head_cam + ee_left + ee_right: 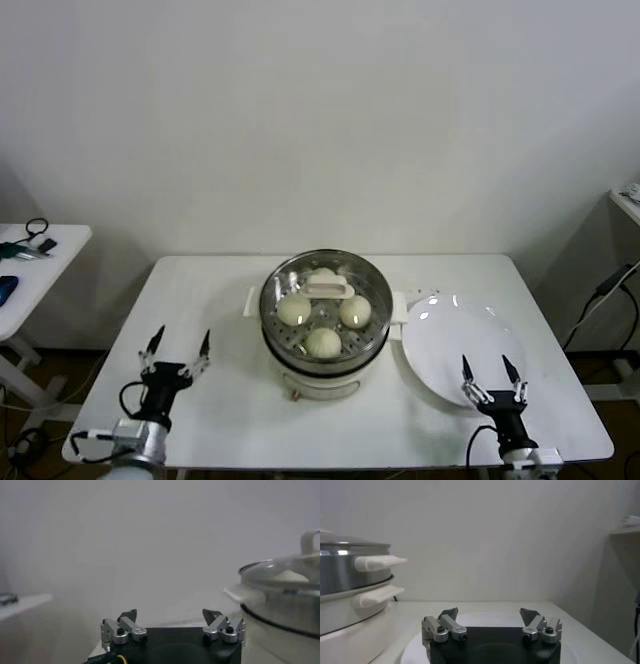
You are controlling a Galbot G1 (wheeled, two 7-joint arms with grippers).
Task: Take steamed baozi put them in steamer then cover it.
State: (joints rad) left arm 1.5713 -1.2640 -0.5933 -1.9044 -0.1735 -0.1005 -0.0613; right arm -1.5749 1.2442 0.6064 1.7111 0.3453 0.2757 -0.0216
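Note:
The steel steamer (pixel 325 350) stands on its white base at the table's middle. The clear glass cover (pixel 290 285) with its cream-white handle (pixel 328 289) sits on it. Under the glass lie three plain baozi (pixel 294 309), (pixel 355 311), (pixel 323 342), and a fourth shows partly behind the handle. My left gripper (pixel 178 348) is open and empty at the table's front left. My right gripper (pixel 493 374) is open and empty over the front edge of the white plate. The steamer also shows in the left wrist view (pixel 285 605) and right wrist view (pixel 347 585).
An empty flat white plate (pixel 450 345) lies to the right of the steamer. A side table (pixel 30 265) with small items stands at the far left. A shelf edge (pixel 627 200) is at the far right.

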